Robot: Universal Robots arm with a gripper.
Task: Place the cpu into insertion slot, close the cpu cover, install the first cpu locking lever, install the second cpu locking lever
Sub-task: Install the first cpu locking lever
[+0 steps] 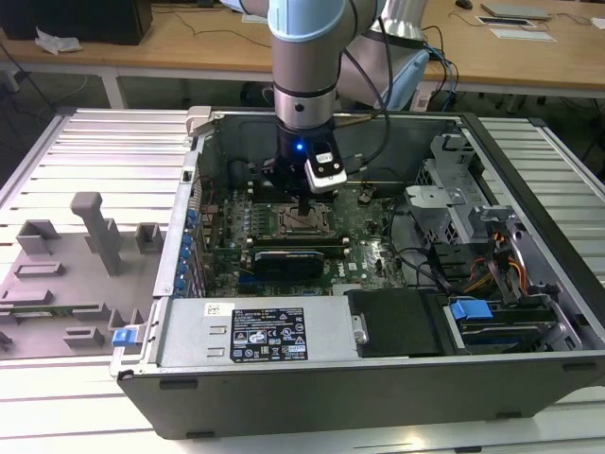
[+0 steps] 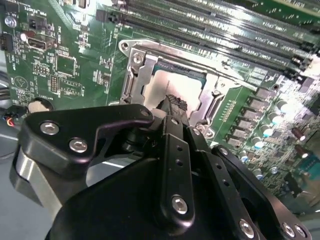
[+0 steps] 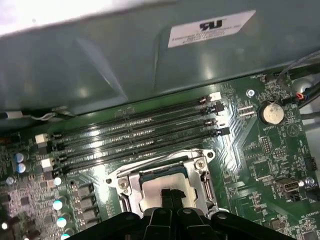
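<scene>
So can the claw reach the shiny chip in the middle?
Probably yes. The claw hangs right above the cpu, which sits in the insertion slot with the cpu cover down around it. Nothing sits between them.

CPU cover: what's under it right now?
The cpu cover lies flat over the insertion slot; the cpu shows through its window. The hand hides the cpu's near part; contacts beneath aren't visible.

The arm [image 1: 304, 57] is a silver-grey tube with pale blue joint caps. Near its white wrist camera [image 1: 326, 170], black cables run and a blue light glows. The gripper [image 2: 174, 107] is black, with silver screws along its linkages.
</scene>
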